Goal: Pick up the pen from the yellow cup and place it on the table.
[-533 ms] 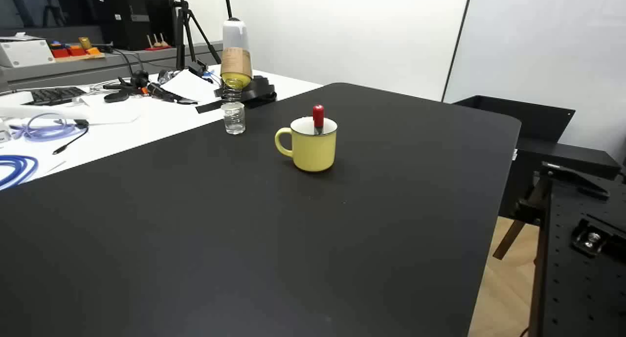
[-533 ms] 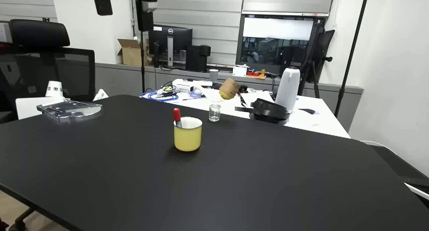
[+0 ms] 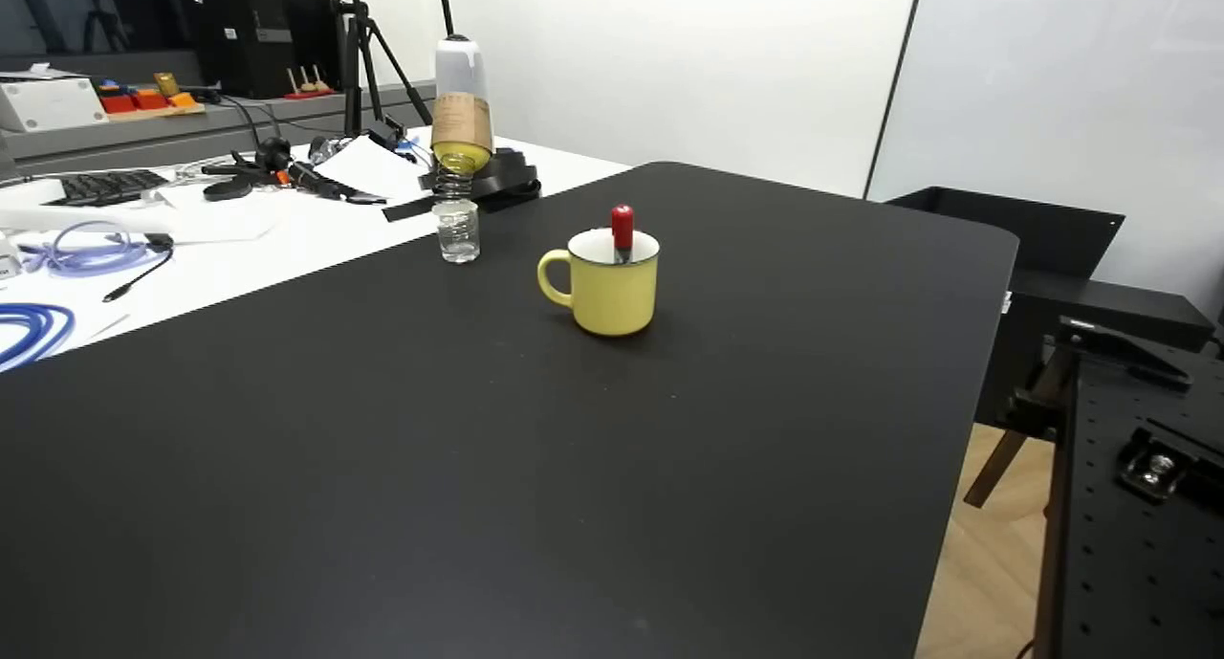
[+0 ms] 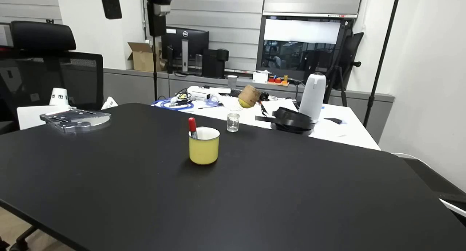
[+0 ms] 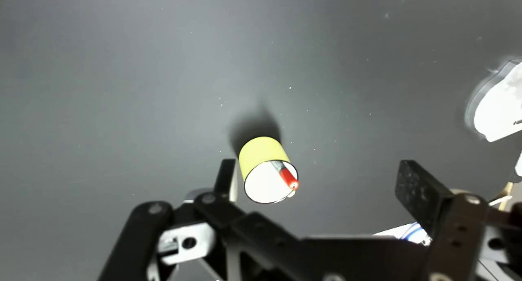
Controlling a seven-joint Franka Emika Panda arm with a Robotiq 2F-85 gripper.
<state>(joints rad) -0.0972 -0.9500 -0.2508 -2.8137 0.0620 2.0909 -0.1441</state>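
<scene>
Nearest in the wrist view, the end effector [image 5: 321, 180] hangs over the worktop [image 5: 122, 89], its two blocky black fingers [image 5: 420, 191] spread wide. That surface is one broad, flat sheet of matte black, finely speckled, its corners rounded. On it stands one squat yellow cup [image 3: 612, 300], smooth and cylindrical, white inside and dark at the rim, with a single looped handle. One pen [image 4: 192, 126] leans inside the cup, its round-ended red part rising above the rim, its grey part reaching down within. Beyond, in both exterior views, sits one clear, ribbed container [image 4: 233, 122] near the worktop's edge; in an exterior view, one transparent slab [image 4: 82, 121] lies well apart from the cup. Past these runs a white table [image 4: 352, 130] bearing one tapered white device [image 4: 313, 94]; farther back, one open cardboard box [image 4: 142, 58].
</scene>
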